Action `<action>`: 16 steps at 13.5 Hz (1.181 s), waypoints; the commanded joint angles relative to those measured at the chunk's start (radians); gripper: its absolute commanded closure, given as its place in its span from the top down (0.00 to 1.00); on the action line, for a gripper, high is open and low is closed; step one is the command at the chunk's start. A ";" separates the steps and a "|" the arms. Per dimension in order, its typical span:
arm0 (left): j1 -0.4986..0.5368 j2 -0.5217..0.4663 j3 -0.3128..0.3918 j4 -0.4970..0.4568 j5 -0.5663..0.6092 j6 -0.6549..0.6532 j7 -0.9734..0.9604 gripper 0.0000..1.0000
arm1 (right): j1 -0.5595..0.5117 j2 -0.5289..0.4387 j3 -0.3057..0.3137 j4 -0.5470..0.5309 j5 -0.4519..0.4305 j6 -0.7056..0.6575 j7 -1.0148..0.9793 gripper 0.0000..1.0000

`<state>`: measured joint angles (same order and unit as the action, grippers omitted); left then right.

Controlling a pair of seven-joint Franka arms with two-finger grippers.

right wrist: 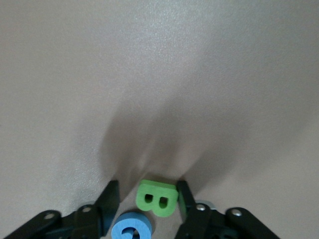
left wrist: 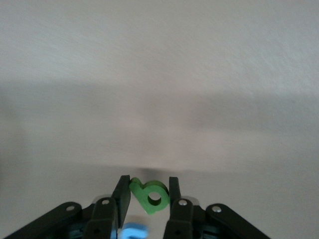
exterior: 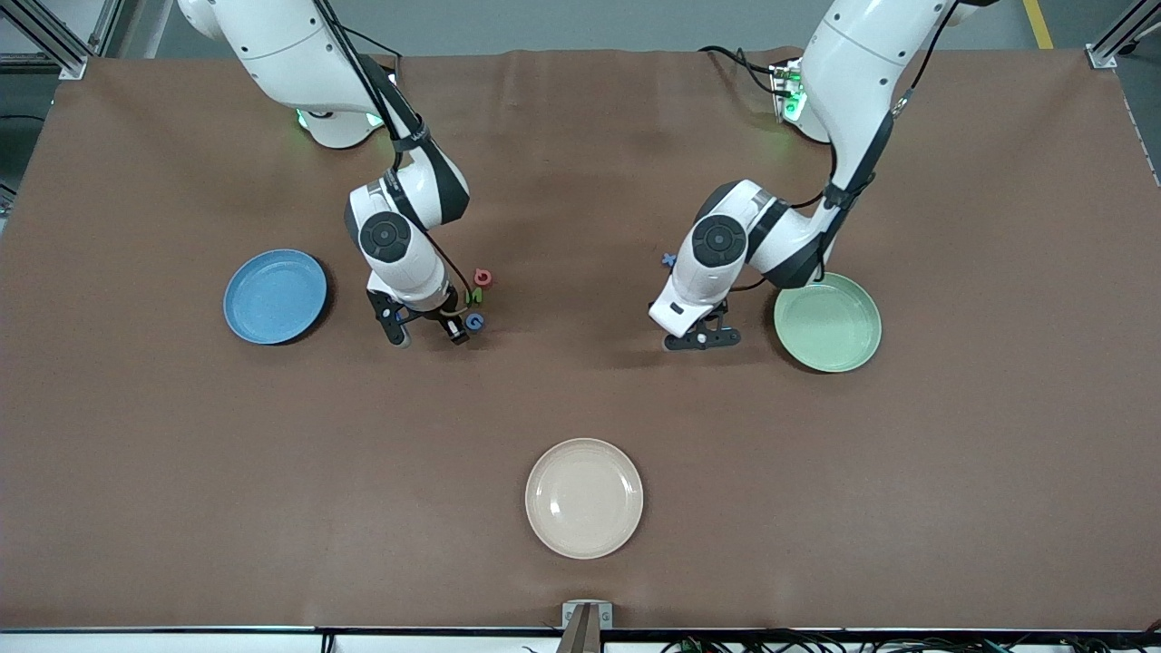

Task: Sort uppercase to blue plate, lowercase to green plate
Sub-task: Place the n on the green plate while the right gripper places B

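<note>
Bending low over the table (exterior: 580, 381), left gripper (left wrist: 147, 191) clamped on green p (left wrist: 149, 195), right gripper (right wrist: 148, 199) straddling green B (right wrist: 157, 198), jaws apart

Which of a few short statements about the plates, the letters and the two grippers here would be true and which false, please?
1. A letter lies on the round sky-blue plate. False: no letter lies on it.
2. The left gripper is shut on the small green letter p. True.
3. The round cream plate lies nearer the front camera than the round pale green plate. True.
4. The right gripper hangs over the cream plate. False: it is down at the table, open around the chunky green capital B.
</note>
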<state>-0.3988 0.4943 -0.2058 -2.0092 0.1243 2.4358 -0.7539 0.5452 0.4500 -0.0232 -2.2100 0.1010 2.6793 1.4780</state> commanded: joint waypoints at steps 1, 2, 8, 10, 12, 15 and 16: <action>0.063 -0.132 -0.009 -0.071 0.018 -0.084 0.083 0.18 | 0.016 0.010 -0.007 -0.007 0.000 0.001 0.005 0.26; 0.093 -0.172 -0.009 -0.113 0.020 -0.084 0.131 0.18 | 0.013 0.009 -0.007 -0.007 0.000 -0.007 0.001 0.16; 0.299 -0.307 -0.009 -0.293 0.020 -0.072 0.456 0.18 | -0.013 -0.128 -0.118 0.000 -0.047 -0.350 -0.261 0.04; 0.366 -0.318 -0.009 -0.328 0.020 -0.067 0.553 0.18 | -0.014 -0.195 -0.205 0.001 -0.111 -0.485 -0.400 0.04; 0.412 -0.315 -0.009 -0.364 0.020 -0.023 0.619 0.18 | -0.016 -0.250 -0.286 0.001 -0.174 -0.577 -0.529 0.04; 0.439 -0.306 -0.007 -0.430 0.020 0.075 0.653 0.18 | -0.034 -0.275 -0.415 0.000 -0.195 -0.650 -0.761 0.06; 0.439 -0.292 -0.007 -0.442 0.020 0.106 0.653 0.18 | -0.053 -0.274 -0.444 -0.002 -0.195 -0.651 -0.825 0.06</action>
<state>0.0344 0.2106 -0.2045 -2.4029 0.1320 2.4813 -0.1093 0.5166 0.1921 -0.4237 -2.1888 -0.0746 2.0342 0.7625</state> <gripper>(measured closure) 0.643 0.643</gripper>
